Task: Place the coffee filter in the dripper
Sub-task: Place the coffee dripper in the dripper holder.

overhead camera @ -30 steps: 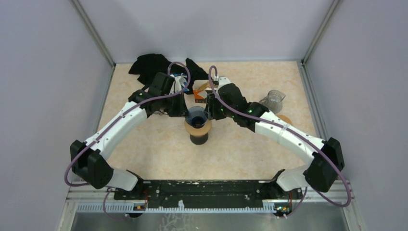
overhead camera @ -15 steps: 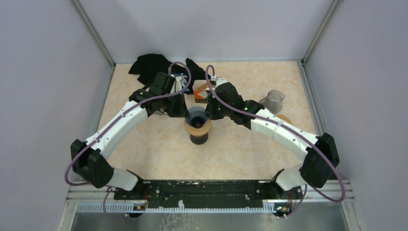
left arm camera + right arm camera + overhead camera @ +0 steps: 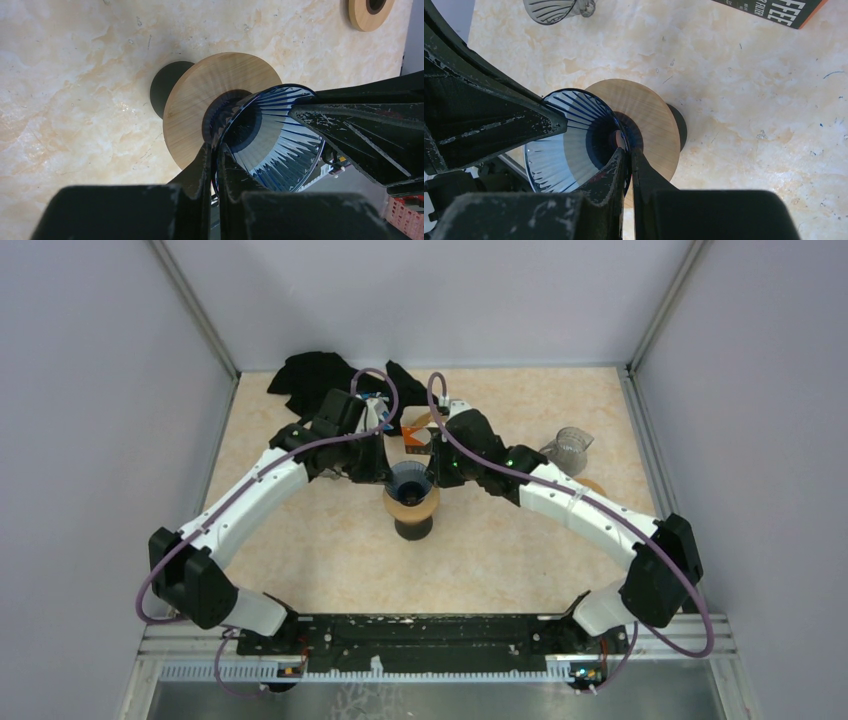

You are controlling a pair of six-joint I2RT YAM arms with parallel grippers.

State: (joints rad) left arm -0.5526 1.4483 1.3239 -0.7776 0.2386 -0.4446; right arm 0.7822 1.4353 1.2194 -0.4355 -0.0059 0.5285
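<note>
Still pinching dripper (image 3: 408,480) rim mid-frame with left end effector (image 3: 214,150) and now also with right end effector (image 3: 628,152), barely shifted; filter not discernible inside, placement likely pending.

The blue ribbed glass dripper (image 3: 409,481) is flanked by the left gripper (image 3: 214,150) and right gripper (image 3: 628,152), both clamped on its rim. Behind, passage is narrowed by an orange-and-black cardboard box (image 3: 414,428) and a crumpled black cloth (image 3: 310,375). The beige marbled tabletop (image 3: 480,560) in front is left open.

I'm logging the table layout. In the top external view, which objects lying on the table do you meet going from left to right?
black cloth → blue dripper → clear glass dripper
</note>
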